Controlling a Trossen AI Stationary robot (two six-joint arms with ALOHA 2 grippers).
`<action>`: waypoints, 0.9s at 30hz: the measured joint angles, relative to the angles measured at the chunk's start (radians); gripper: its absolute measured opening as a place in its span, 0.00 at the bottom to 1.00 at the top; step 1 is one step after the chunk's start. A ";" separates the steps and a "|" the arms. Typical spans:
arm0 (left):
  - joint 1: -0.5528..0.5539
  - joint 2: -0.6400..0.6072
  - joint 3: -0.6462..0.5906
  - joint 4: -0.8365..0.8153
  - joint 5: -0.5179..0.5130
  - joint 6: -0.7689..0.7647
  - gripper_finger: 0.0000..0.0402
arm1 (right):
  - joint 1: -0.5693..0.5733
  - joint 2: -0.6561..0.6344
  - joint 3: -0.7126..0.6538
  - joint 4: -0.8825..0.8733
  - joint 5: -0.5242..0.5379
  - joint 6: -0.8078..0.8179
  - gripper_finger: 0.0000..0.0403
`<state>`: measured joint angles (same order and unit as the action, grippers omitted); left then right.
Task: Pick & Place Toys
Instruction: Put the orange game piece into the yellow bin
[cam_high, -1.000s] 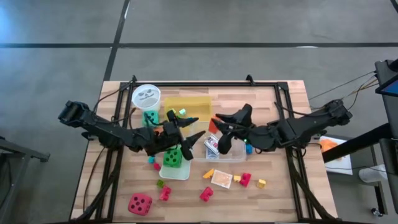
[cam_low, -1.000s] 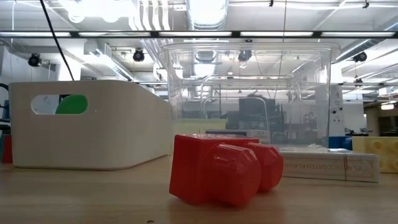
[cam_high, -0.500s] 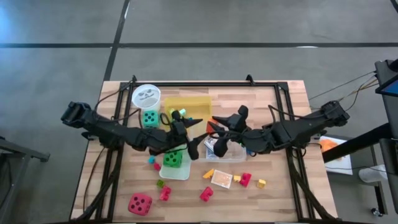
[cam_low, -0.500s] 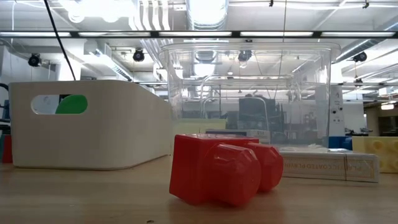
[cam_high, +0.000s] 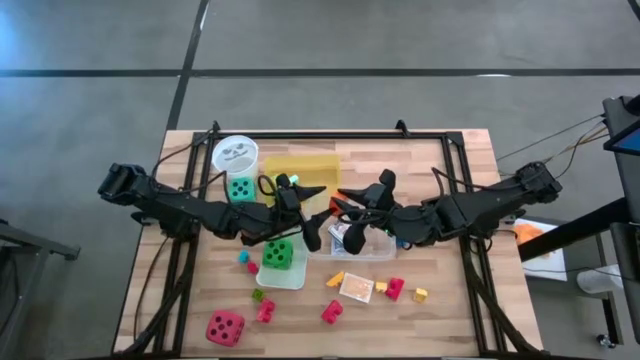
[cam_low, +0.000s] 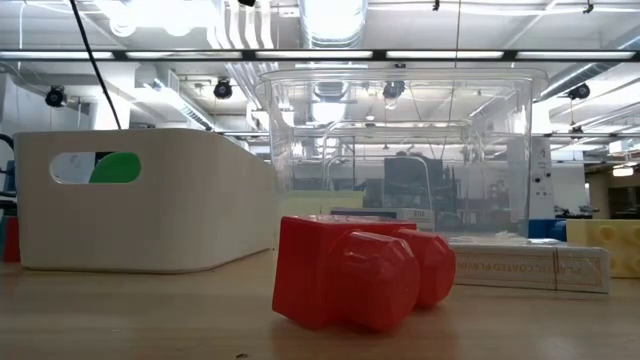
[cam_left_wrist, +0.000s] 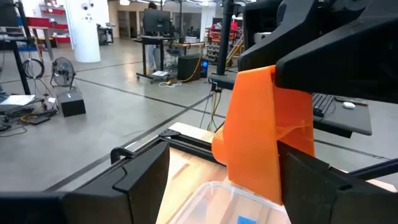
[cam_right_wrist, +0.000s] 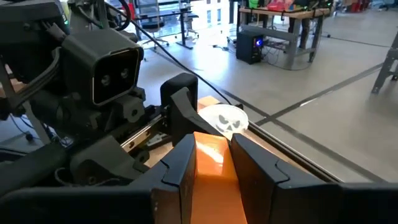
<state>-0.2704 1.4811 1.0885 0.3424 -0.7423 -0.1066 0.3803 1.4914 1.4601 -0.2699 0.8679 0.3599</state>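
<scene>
The right gripper (cam_right_wrist: 211, 171) clamped an orange block (cam_right_wrist: 211, 168) between its fingers. The left gripper (cam_high: 312, 215) stood spread, the block (cam_left_wrist: 264, 130) between its fingers untouched.

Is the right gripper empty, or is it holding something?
Holding: an orange block, clamped between the fingers of the right gripper in its wrist view.
</scene>
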 joint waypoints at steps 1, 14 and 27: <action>0.002 0.000 0.000 0.000 0.005 -0.001 0.64 | 0.000 0.000 0.000 0.001 -0.004 0.000 0.22; 0.028 0.000 0.002 0.004 0.145 -0.009 0.09 | 0.000 -0.001 -0.002 0.023 -0.003 -0.020 0.22; 0.029 0.001 0.000 -0.012 0.167 0.002 0.00 | 0.001 -0.002 -0.002 0.021 -0.057 -0.027 0.22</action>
<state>-0.2413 1.4822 1.0882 0.3300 -0.5751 -0.1051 0.3809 1.4899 1.4586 -0.2493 0.8107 0.3327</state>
